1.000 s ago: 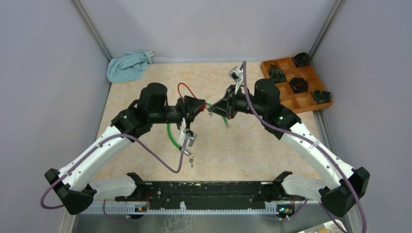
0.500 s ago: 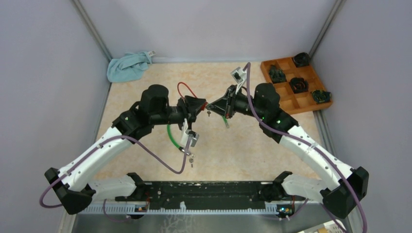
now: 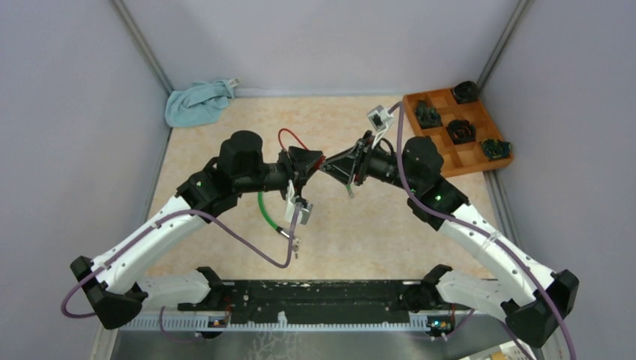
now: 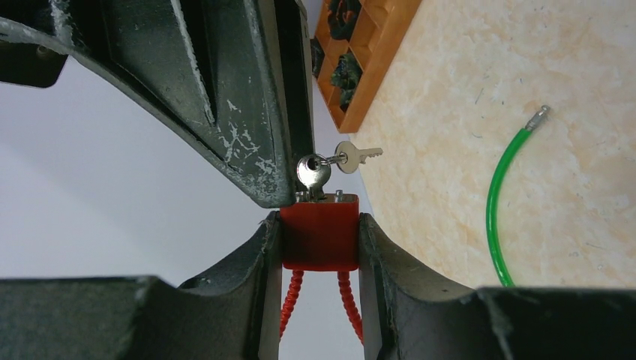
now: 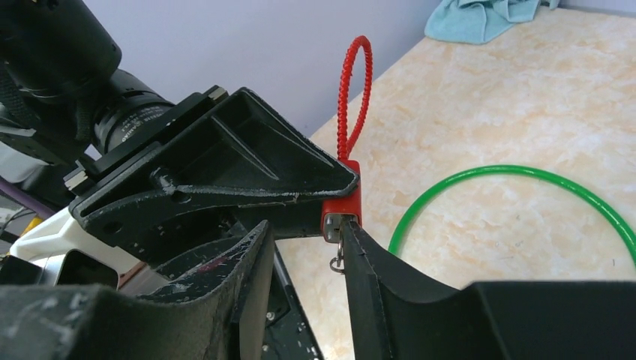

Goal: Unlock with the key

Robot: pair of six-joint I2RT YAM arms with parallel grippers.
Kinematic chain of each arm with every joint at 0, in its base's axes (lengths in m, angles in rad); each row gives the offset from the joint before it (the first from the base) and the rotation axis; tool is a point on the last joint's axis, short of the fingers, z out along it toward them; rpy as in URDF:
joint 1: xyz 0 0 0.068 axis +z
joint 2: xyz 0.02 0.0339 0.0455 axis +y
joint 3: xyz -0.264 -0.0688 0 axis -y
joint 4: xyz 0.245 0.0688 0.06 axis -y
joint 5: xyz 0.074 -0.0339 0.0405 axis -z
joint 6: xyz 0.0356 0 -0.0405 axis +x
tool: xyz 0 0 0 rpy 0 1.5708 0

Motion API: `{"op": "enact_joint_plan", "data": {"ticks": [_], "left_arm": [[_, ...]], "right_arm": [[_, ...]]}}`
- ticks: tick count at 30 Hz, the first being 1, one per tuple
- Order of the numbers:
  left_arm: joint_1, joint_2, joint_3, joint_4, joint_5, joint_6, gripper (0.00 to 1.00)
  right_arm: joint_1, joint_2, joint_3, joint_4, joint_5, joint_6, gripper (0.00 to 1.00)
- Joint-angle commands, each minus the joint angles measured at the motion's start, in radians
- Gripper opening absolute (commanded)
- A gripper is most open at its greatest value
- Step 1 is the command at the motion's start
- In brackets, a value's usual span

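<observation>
Centre of the overhead frame: the left gripper (image 4: 319, 225) is clamping the smooth, block-shaped red padlock (image 4: 319, 244) by its flat sides, with the ribbed red cable loop (image 5: 352, 90) arching away. A small silver key (image 4: 313, 172) is sitting in the keyway, and a second key (image 4: 358, 156) is dangling from its ring. The scuffed black right gripper (image 5: 307, 225) is standing with fingers parted beside the key, grasping nothing. A second earlier they were pinched shut, and the wrist has since risen and turned slightly.
</observation>
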State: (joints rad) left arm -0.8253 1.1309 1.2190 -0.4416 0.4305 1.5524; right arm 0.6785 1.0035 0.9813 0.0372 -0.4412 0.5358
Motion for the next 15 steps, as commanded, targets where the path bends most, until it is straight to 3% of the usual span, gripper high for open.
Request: {"op": "enact_joint_plan", "data": {"ticks": [1, 8, 12, 15], "left_arm": [[-0.018, -0.012, 0.017, 0.033, 0.043, -0.01, 0.0], [-0.018, -0.015, 0.017, 0.029, 0.043, 0.001, 0.0], [-0.018, -0.019, 0.012, 0.027, 0.039, 0.011, 0.0], [-0.018, -0.019, 0.011, 0.028, 0.039, 0.015, 0.0]], "right_arm": [[-0.029, -0.061, 0.003, 0.045, -0.027, 0.01, 0.39], [-0.057, -0.073, 0.007, -0.017, -0.071, -0.008, 0.23], [-0.059, -0.072, 0.02, -0.062, -0.083, -0.024, 0.28], [-0.059, -0.074, 0.019, -0.078, -0.092, -0.034, 0.26]]}}
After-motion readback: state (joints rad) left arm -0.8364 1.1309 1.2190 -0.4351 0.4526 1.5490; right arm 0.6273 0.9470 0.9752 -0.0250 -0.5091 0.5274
